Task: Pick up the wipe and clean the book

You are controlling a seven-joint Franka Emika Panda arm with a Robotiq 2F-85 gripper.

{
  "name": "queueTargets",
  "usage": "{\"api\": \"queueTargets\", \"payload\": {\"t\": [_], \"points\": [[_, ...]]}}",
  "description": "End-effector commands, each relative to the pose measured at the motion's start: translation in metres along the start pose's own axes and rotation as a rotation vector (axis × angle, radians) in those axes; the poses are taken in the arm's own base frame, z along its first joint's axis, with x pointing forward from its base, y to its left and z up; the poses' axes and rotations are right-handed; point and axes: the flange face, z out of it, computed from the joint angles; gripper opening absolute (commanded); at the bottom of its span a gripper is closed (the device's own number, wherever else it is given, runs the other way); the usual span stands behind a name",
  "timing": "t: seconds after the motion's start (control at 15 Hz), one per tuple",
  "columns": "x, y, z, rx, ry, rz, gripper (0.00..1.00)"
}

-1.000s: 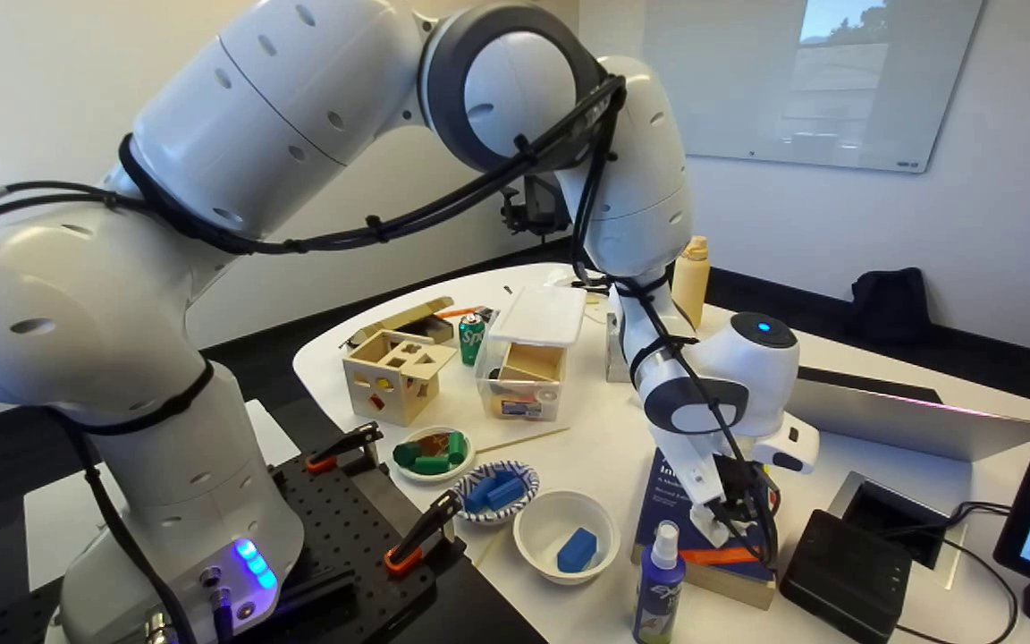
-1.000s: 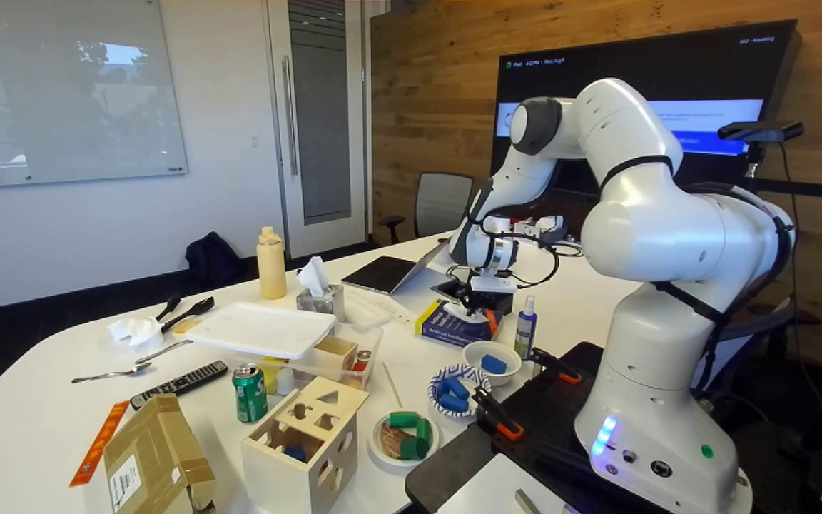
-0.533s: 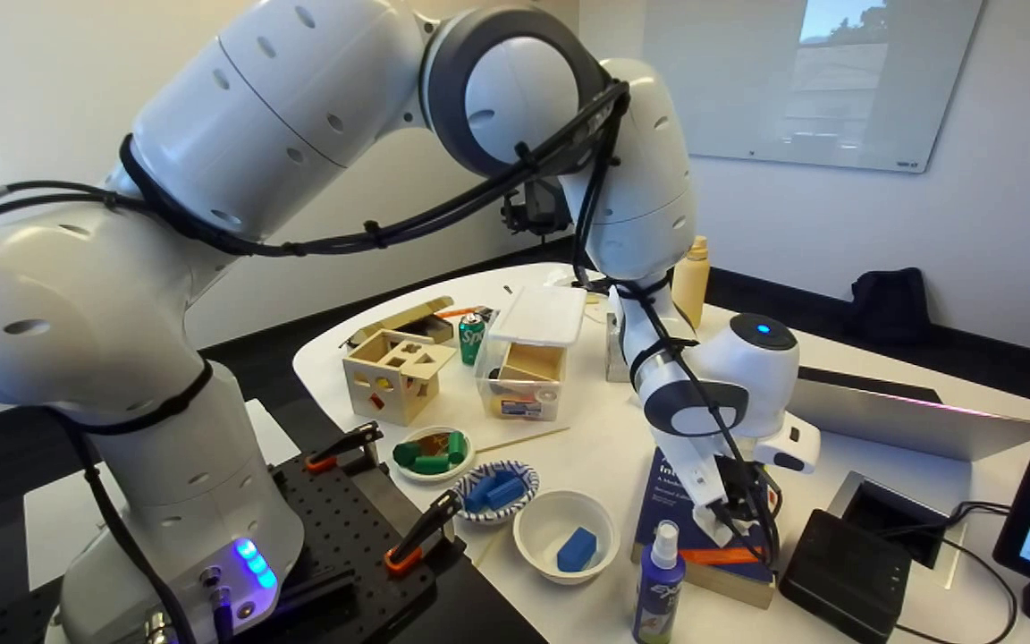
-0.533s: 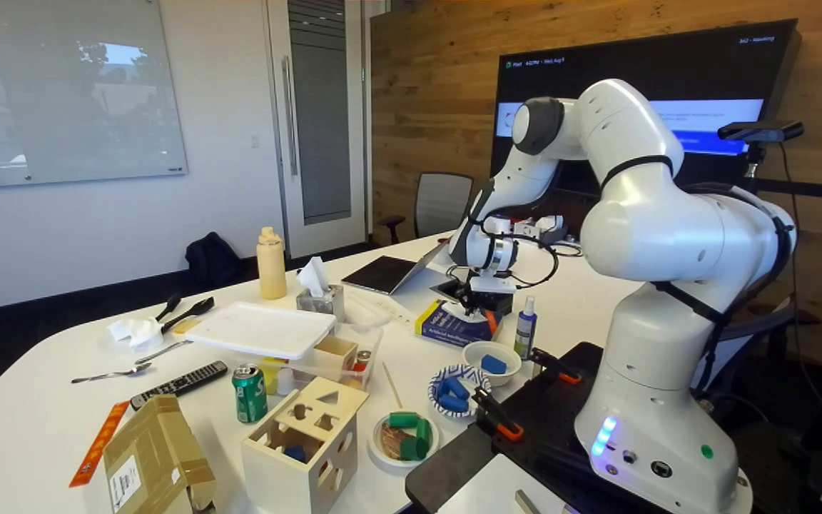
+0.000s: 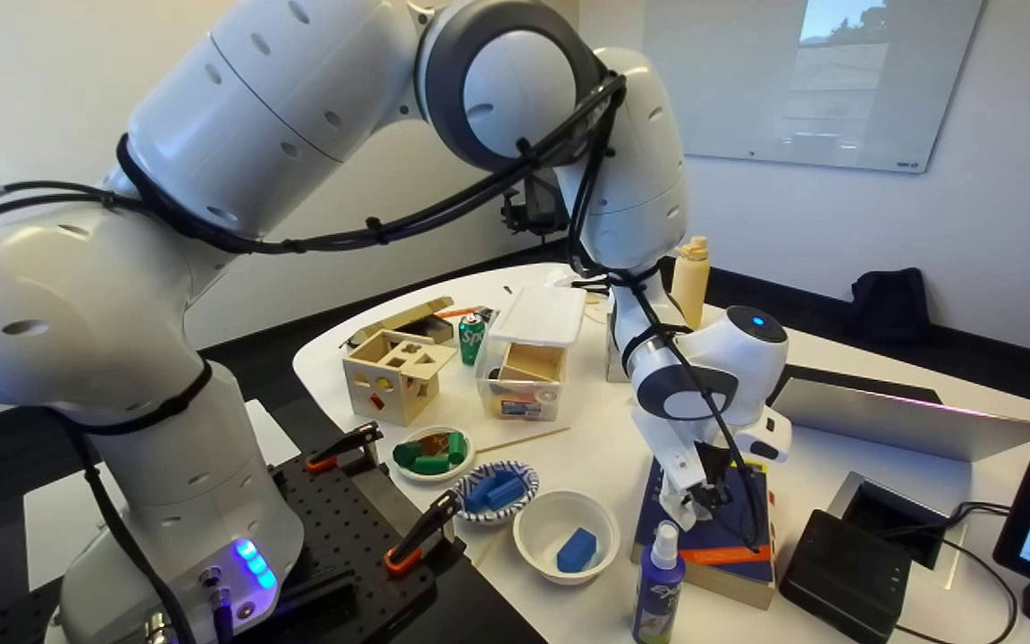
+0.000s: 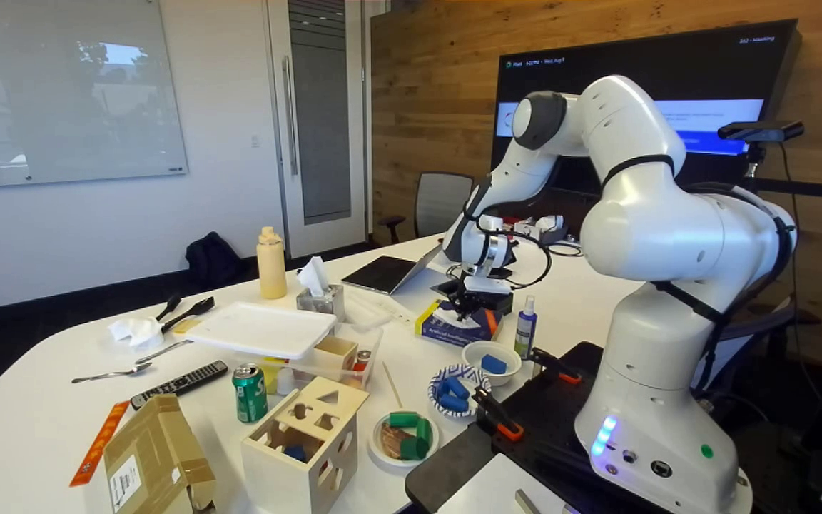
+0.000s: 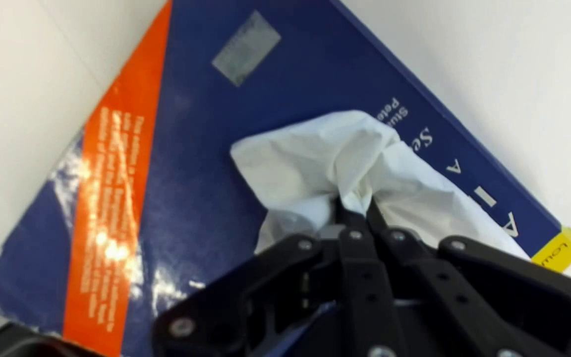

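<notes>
The blue book (image 7: 201, 114) with an orange stripe lies flat on the table, cover up. It also shows in both exterior views (image 5: 730, 572) (image 6: 457, 333). My gripper (image 7: 357, 206) is shut on the white wipe (image 7: 295, 158), which is pinched at its middle and spreads crumpled over the cover towards the title side. In the exterior views the gripper (image 5: 701, 503) (image 6: 462, 311) points down over the book. The wipe shows as a small white patch in an exterior view (image 6: 445, 315). Part of the wipe is hidden under the fingers.
A purple spray bottle (image 5: 660, 586) and a white bowl (image 5: 566, 537) with a blue block stand beside the book. A black box (image 5: 846, 572) lies on its other side. A laptop (image 5: 908, 416) and a tissue box (image 6: 321, 301) stand farther off.
The gripper has moved with the wipe across the book cover, towards the left in both exterior views, mostly within the last half second. The book stays in place.
</notes>
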Motion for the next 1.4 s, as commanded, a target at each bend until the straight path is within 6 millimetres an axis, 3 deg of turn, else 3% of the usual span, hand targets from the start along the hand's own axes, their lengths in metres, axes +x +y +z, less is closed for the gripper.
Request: {"api": "queueTargets", "payload": {"t": [0.0, 0.33, 0.6, 0.8, 1.0, 1.33], "points": [[-0.030, 0.016, -0.012, -0.028, -0.080, 0.059, 0.01], [-0.039, 0.053, -0.024, -0.079, -0.037, 0.135, 0.01], [-0.032, 0.079, -0.033, -0.128, 0.022, 0.157, 0.01], [-0.024, 0.087, -0.036, -0.142, 0.074, 0.147, 0.01], [-0.022, 0.079, -0.031, -0.103, 0.075, 0.104, 0.01], [-0.044, 0.039, -0.020, 0.012, 0.026, 0.054, 0.01]]}}
